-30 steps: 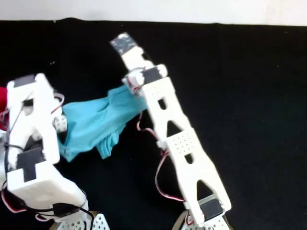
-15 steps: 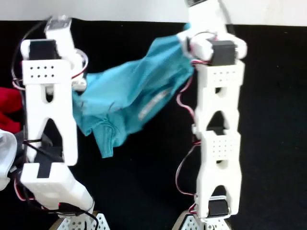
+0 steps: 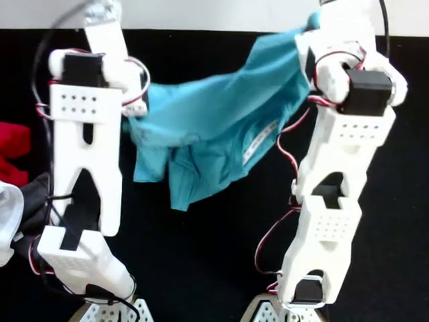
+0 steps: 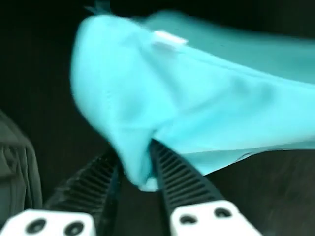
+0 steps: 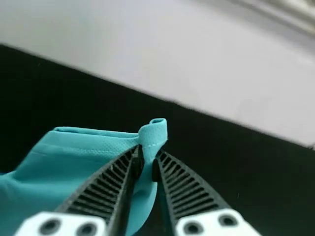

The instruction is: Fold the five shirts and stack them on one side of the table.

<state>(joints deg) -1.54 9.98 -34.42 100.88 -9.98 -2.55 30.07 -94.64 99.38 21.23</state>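
**Teal shirt** [image 3: 214,127]: one item, off the black surface [image 3: 402,235], hung between the two arms and gripped at opposite ends. The middle sags, with loose folds hanging lowest toward the left arm's side. A small white tag [image 4: 167,38] shows on the cloth near the left grip.

**Left claw** [image 4: 134,150]: narrow, fingers pinched on a bunched fold of the teal shirt. Cloth bulges out past the tips.

**Right claw** [image 5: 147,152]: narrow, closed on a hemmed edge of the same shirt. A small curl of hem stands up just past the tips. It is raised near the far edge of the surface, with pale wall behind.

**Red garment** [image 3: 13,151]: crumpled, at the left edge of the surface, beside the left arm.

**Dark grey garment** [image 3: 32,194]: just below the red one, partly behind the left arm.

**White cloth** [image 3: 7,218]: at the same edge, nearest the arm's base.
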